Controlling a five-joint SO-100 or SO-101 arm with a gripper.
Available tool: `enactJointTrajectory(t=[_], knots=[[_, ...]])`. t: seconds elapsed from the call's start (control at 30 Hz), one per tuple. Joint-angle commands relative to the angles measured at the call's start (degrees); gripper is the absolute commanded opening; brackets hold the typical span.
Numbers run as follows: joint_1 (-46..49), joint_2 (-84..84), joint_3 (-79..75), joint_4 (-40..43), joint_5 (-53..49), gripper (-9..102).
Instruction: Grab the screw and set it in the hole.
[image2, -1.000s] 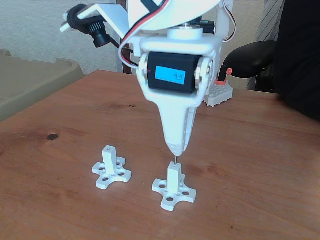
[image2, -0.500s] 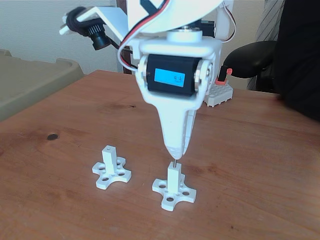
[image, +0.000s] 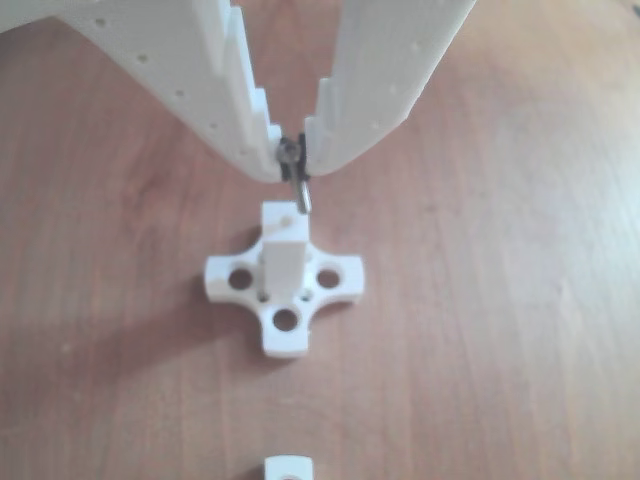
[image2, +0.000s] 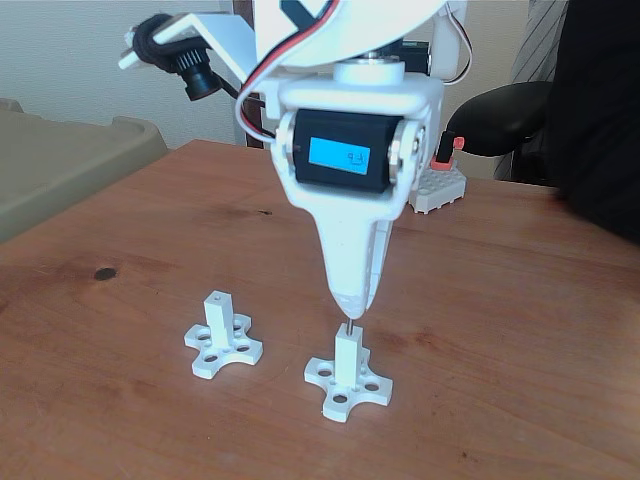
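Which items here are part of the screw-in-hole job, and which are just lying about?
In use:
- screw, pinched in the tool
- hole in the post under it
- post on its cross base

Lying about:
- second post
- grey block with red piece
- black chair

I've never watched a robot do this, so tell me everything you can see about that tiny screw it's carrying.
The screw is a small, thin, silvery metal pin with a darker head. Its head is pinched between the tips of the white gripper, and its shank hangs downward, slightly tilted in the other view. The lower tip sits at the top face of the white post, right by the hole; whether it has entered cannot be told. In the fixed view the screw shows as a short sliver between gripper and post.
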Motion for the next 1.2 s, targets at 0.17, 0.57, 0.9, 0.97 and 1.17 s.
enactJointTrajectory(t=[0.17,0.57,0.9,0.97,1.17], knots=[[0.4,1.2,-0.1,0.3,-0.3,-4],[0.4,1.1,0.0,0.3,-0.4,-4],[1.0,1.1,0.1,0.3,-0.8,-4],[1.0,1.1,0.1,0.3,-0.9,-4],[1.1,1.1,0.3,0.4,-1.0,-4]])
